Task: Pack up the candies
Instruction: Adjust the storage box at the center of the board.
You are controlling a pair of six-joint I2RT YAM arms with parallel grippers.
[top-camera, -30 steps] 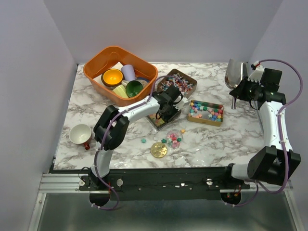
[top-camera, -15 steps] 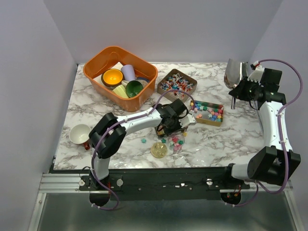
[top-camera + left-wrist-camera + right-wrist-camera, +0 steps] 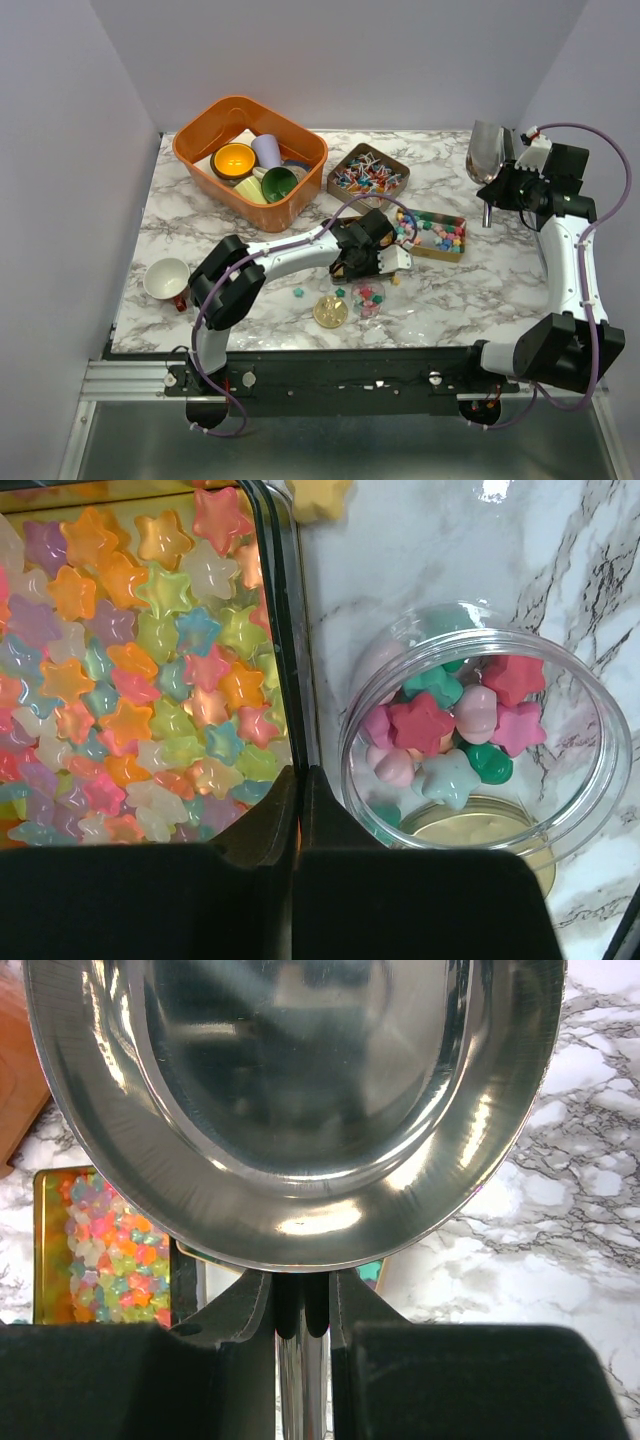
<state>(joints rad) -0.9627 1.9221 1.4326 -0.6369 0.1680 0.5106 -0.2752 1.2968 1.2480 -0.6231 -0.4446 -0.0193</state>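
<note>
Table point(image 3: 470, 290) from above, with both wrist views.

Left hand point(image 3: 298, 780): fingers together, clamped on one wall of the tray point(image 3: 272, 630) near the table's middle. The tray is full of translucent star candies point(image 3: 130, 680).

Just beside that wall stands a clear open jar point(image 3: 605, 780), which holds pink, red and teal stars. Whether jar and tray touch cannot be told.

One yellow star point(image 3: 318, 495) lies loose on the marble past the tray's corner. A gold disc point(image 3: 330, 312) lies beside the jar, toward the near edge.

Right hand point(image 3: 300, 1295): clamped on the handle of a steel scoop point(image 3: 300, 1090), above the far right corner of the table, well apart from the tray.

Further candies:
- coloured stars in a gold box point(image 3: 455, 252) right of centre
- wrapped pieces in a brown box point(image 3: 340, 170) nearer the far edge

A bin point(image 3: 195, 140) of cups and bowls sits at the far left corner, and a white cup point(image 3: 167, 278) sits near the left edge.
</note>
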